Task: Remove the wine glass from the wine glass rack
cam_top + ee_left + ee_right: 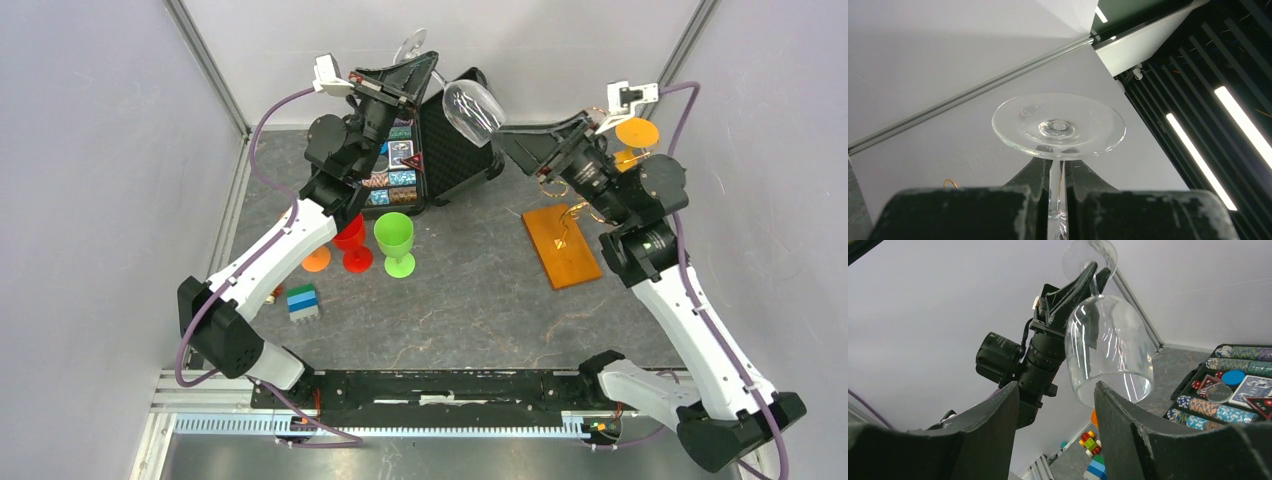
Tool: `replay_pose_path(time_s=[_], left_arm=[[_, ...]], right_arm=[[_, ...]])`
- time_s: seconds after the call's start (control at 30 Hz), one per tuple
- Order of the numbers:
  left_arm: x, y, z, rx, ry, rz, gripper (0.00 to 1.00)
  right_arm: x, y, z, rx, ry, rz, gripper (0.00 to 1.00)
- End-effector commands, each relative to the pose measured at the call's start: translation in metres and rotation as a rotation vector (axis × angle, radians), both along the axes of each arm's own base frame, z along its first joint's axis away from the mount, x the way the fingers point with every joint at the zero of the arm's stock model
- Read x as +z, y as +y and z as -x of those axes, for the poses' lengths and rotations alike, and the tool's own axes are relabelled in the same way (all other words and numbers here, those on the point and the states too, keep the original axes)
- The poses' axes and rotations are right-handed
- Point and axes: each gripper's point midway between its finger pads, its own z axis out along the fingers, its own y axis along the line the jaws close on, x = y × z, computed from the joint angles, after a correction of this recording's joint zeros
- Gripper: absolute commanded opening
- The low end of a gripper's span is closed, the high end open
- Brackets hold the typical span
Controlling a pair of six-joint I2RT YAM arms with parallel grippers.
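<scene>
While left wrist shows left fingers pinching the wine glass stem | right wrist: right fingers spread

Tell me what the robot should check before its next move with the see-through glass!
1. Left tool shut on the wine glass stem: ok.
2. Glass off the wine glass rack: ok, it hangs in the air, apart from the rack.
3. Glass right way up: not ok, its bowl points down.
4. Right tool open: ok, its fingers stand apart near the bowl.
5. Right tool touching the bowl: cannot tell.
</scene>
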Motion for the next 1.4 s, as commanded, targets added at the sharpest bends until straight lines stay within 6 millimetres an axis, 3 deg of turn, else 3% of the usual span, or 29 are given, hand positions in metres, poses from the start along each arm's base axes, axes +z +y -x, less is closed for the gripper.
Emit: replay_pose_path(time_s=[0.0, 0.2, 0.6, 0.7, 0.87, 0.97, 1.03, 1.2, 1.3, 1.37], left_arm=[[0.051, 0.021, 0.024, -0.004, -0.138, 0.131, 0.02], [0.048, 0.024, 0.028, -0.005, -0.144, 0.137, 0.02], [0.037, 0.03, 0.04, -0.019, -0.134, 0.144, 0.02], [0.036, 0.032, 0.044, -0.024, -0.138, 0.147, 0.02], [0.029, 0.033, 0.052, -0.058, -0.145, 0.163, 0.06], [0.023, 0.03, 0.058, -0.086, -0.147, 0.151, 0.08], [0.017, 0.029, 0.061, -0.101, -0.147, 0.145, 0.08], [0.009, 0.03, 0.069, -0.118, -0.152, 0.138, 0.09], [0.008, 0.035, 0.074, -0.108, -0.162, 0.135, 0.12], [0.01, 0.036, 0.079, -0.104, -0.183, 0.113, 0.16]], right_arm=[[0.004, 0.009, -0.009, -0.088, -0.027, -0.022, 0.62], [0.002, 0.015, -0.009, -0.111, -0.048, -0.1, 0.63], [0.013, 0.021, 0.007, -0.107, -0.159, -0.216, 0.44], [0.013, 0.025, 0.01, -0.091, -0.158, -0.227, 0.37], [0.011, 0.027, 0.01, -0.101, -0.161, -0.218, 0.16], [0.008, 0.03, 0.008, -0.106, -0.154, -0.206, 0.1], [0.005, 0.032, 0.007, -0.107, -0.152, -0.205, 0.11], [0.003, 0.038, 0.008, -0.093, -0.155, -0.214, 0.26], [0.001, 0.042, 0.008, -0.085, -0.153, -0.203, 0.25], [-0.001, 0.043, 0.009, -0.082, -0.146, -0.188, 0.16]])
